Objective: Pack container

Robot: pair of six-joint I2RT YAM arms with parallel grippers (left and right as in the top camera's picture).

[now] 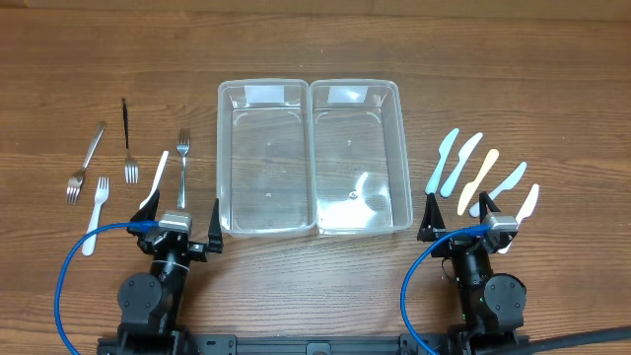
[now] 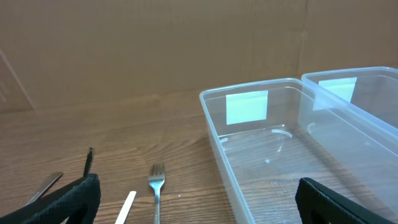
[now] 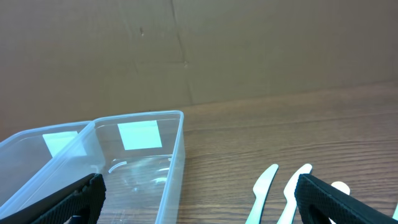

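Glossy clear plastic containers (image 1: 264, 168), shiny metal forks (image 1: 182, 163), matt plastic knives (image 1: 479, 176), wood-grain table (image 1: 315, 49).

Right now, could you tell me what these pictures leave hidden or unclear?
Right wrist view: knives cut off by the bottom edge.
Left wrist view: fork handle cut off by the bottom edge.
Overhead: rightmost knife has its middle covered by the right tool.

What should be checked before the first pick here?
1. Left container empty: ok.
2. Right container empty: ok.
3. Left gripper open, holding nothing: ok.
4. Right gripper open, holding nothing: ok.
5. Forks lying singly, none stacked: ok.
6. Knives clear of that gripper: cannot tell; the nearest knife runs under it in the overhead view.
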